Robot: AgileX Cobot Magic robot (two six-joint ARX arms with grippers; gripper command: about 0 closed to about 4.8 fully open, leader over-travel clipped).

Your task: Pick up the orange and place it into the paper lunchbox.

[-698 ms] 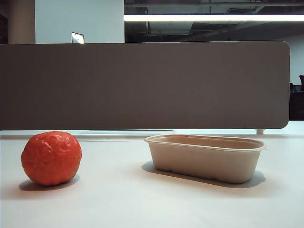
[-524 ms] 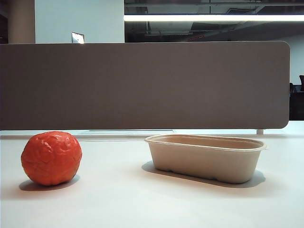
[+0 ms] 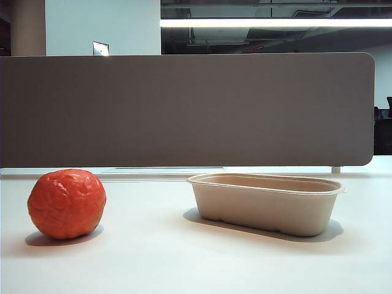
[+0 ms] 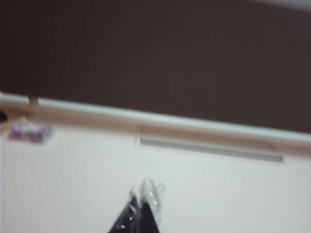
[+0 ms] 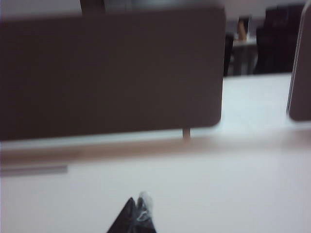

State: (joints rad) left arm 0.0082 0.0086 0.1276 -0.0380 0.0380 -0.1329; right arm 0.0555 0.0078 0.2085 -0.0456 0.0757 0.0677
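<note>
Paper lunchbox (image 3: 264, 204) lengthwise across – left gripper (image 4: 141, 201), right gripper (image 5: 138, 208) closed.

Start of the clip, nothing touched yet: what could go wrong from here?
The orange is round and sits free on the table, so a nudge may roll it. The paper lunchbox looks light and may slide on the drop. The left gripper and right gripper are shut and must open first.

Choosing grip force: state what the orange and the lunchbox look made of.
Orange: reddish-orange skin, wrinkled and bumpy, slightly glossy; real or artificial, I cannot tell. Paper lunchbox: beige moulded paper pulp, judging by its matte surface and rolled rim.
</note>
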